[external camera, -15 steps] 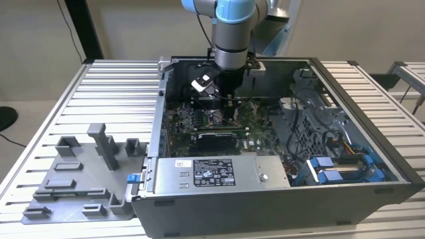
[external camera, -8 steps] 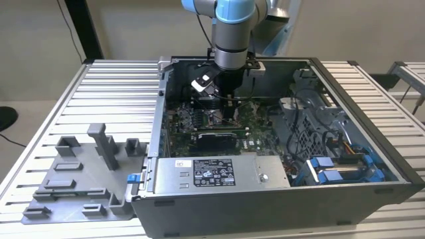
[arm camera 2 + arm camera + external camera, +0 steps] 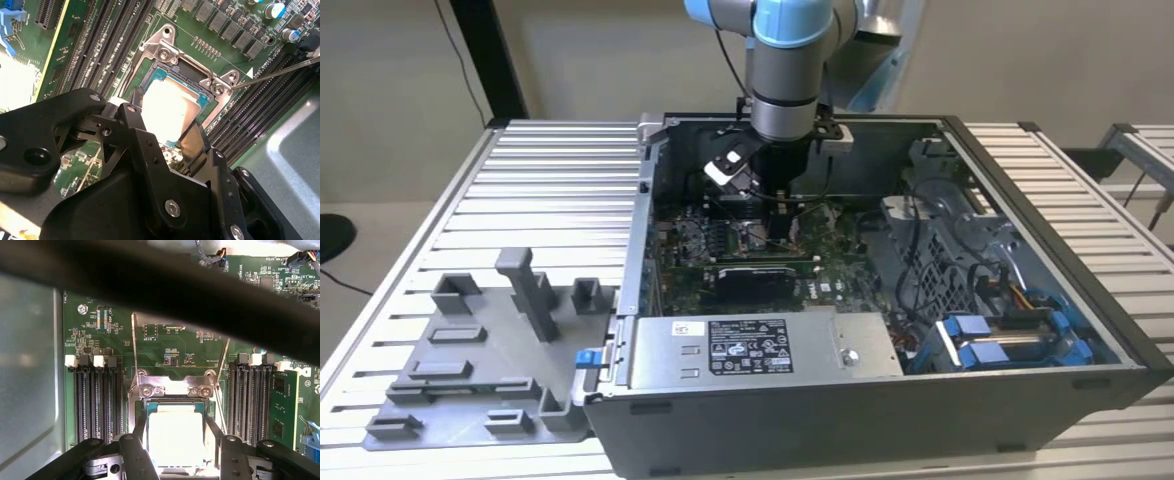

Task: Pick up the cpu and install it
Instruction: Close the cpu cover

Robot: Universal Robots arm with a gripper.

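Note:
The cpu (image 3: 176, 440) lies flat inside the open socket, its silvery top glaring white and a green edge showing toward the metal frame (image 3: 172, 387). In the second wrist view the cpu (image 3: 170, 107) sits just past the black gripper body. My gripper (image 3: 176, 426) reaches straight down over it, and its two dark fingers (image 3: 140, 427) press against opposite sides of the chip. In the exterior view the gripper (image 3: 781, 228) is low over the motherboard, deep inside the open computer case (image 3: 640, 250).
Memory slots (image 3: 97, 405) flank the socket on both sides. A thin retention lever (image 3: 280, 72) stands raised beside the socket. A grey power supply box (image 3: 761, 345) fills the case's near side, with cables and blue drive bays (image 3: 987, 340) beside it. A grey fixture plate (image 3: 480, 390) lies outside the case.

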